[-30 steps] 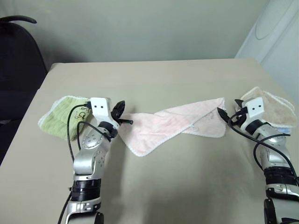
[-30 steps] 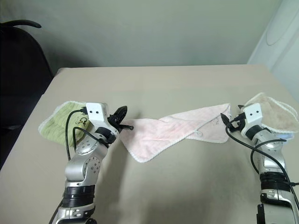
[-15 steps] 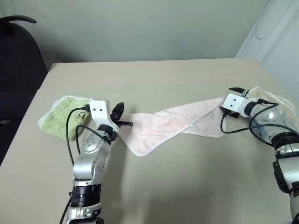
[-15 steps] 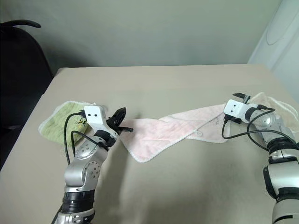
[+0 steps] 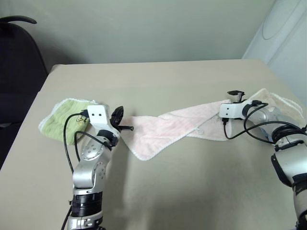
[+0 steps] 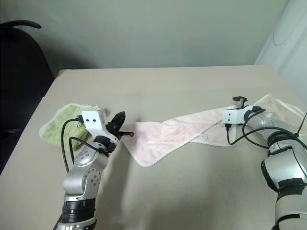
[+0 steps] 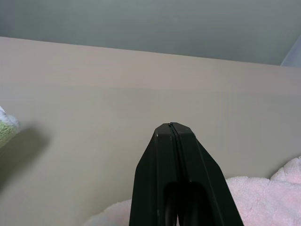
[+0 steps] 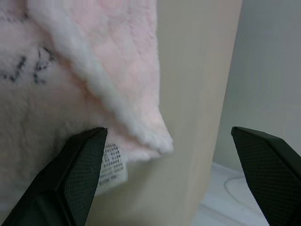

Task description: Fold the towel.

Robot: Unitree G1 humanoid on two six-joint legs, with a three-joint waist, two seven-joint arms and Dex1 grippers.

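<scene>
Nearest to me, the left gripper (image 5: 125, 125) sits low over the table (image 5: 192, 182), its two black fingers (image 7: 175, 155) pressed flat together with nothing between them. Its tip lies just beside the near left end of the towel (image 5: 177, 127); I cannot tell whether it touches the cloth.

The towel, pale pink with a whitish stitched edge, lies loosely twisted across the middle of the table, running from the left gripper toward the right gripper. Its left part forms a point toward the near edge; its right part is a flatter flap.

The right gripper (image 8: 174, 155) hangs at the towel's right end with its fingers spread wide apart. In the right wrist view one finger (image 8: 75, 174) lies against the cloth next to a small white label (image 8: 112, 165), and the other stands clear beyond the towel's corner.

Behind the left arm lies a lime-green towel (image 5: 60, 117). Behind the right arm lies a beige-tan towel (image 5: 283, 103). At the far left stands a dark chair (image 5: 17, 72).
</scene>
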